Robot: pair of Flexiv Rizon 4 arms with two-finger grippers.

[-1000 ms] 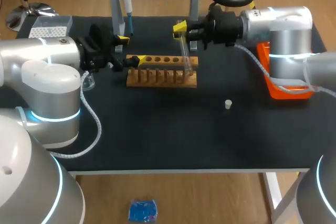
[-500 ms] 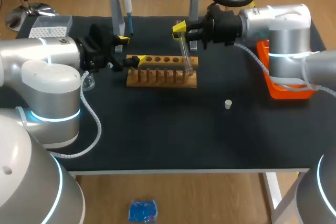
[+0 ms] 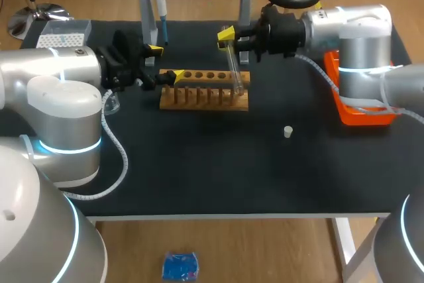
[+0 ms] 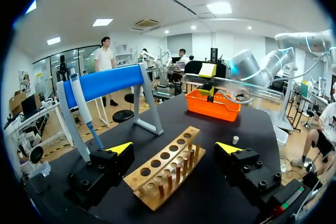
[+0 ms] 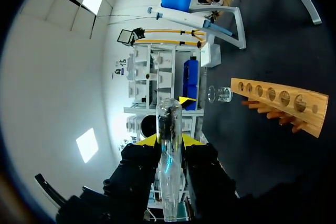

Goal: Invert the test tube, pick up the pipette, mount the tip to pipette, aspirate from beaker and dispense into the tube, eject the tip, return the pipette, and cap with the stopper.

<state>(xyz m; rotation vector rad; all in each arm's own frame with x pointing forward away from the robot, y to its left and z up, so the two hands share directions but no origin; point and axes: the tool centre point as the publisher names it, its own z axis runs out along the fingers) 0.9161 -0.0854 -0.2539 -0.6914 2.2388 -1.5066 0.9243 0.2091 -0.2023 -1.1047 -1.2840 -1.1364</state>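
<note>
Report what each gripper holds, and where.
Right gripper clamps the test tube near one end. Left gripper is open, holding nothing.

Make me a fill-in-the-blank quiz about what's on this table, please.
1. The right pincer is shut on a glass ____.
2. The left pincer stands open above one end of the wooden ____.
3. The small white stopper lies alone on the black ____.
4. The pipette hangs on a stand whose bar is ____.

Missing words: tube; rack; table; blue.
</note>
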